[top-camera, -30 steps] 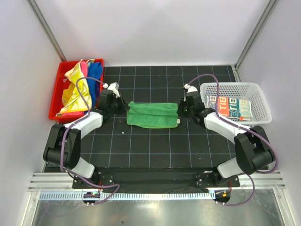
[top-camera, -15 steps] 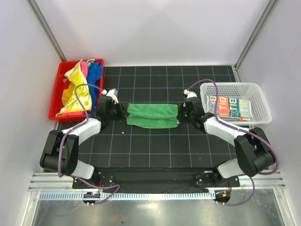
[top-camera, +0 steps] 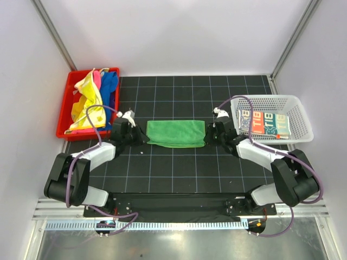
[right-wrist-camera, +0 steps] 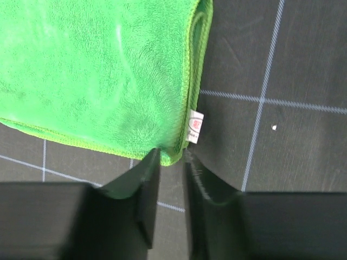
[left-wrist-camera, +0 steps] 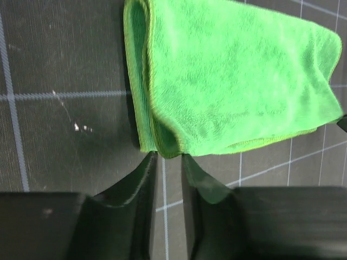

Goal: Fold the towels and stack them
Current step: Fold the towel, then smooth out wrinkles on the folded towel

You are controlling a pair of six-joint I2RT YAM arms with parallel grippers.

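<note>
We see the green towel (top-camera: pixel 176 133) folded double at centre frame, with the left hand (left-wrist-camera: pixel 168 160) and right hand (right-wrist-camera: pixel 171 154) slightly parted at its ends, gripping nothing; the wrist views crop its far edges.

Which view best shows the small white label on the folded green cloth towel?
Right wrist: the small white label shows clearly at the edge of the folded green cloth towel near the right gripper. Left wrist shows most of the towel but not the label; top external shows the whole towel, label too small to see.
</note>
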